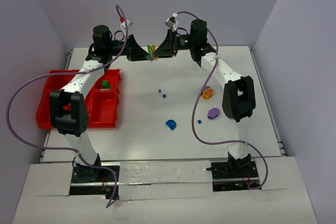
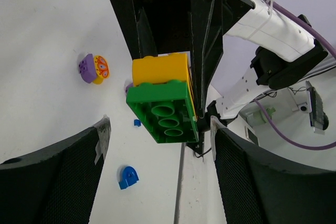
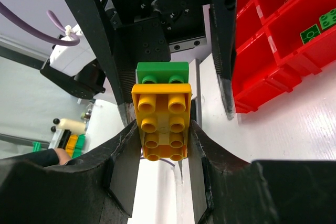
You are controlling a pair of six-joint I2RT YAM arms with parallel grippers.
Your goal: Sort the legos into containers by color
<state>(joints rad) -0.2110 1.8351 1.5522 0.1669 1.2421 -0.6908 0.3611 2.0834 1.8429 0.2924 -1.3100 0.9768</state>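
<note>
Looking down on a white table [image 1: 142,145], boxed in by pale lilac walls [image 1: 157,3] on three sides. Loose pieces are lying well apart across the middle and right: a blue arch [image 1: 170,125], a purple piece [image 1: 213,113], a yellow-orange piece [image 1: 208,94] beside the right arm, and two tiny blue bits [image 1: 161,93] close together.

Over at the left edge, the red containers [image 1: 50,111] are sitting as a grid of open compartments. One far compartment is holding green legos [image 1: 107,84], two of them by the right wrist view; the other compartments in sight are showing bare red floors.

Up at the far side, above the table, the two arms are meeting nose to nose. The right gripper [image 3: 163,129] is pinching a yellow lego [image 3: 160,114] by its sides, studs facing its camera, with a green lego [image 2: 165,111] stuck to its back. The left gripper [image 2: 159,129] is standing wide, its fingers [image 2: 79,171] on either side of the green lego and apart from it, gripping nothing.

The left arm is covering much of the containers from above, so those compartments cannot be checked. A purple cable is crossing the yellow-orange piece, and its shape is hard to make out.
</note>
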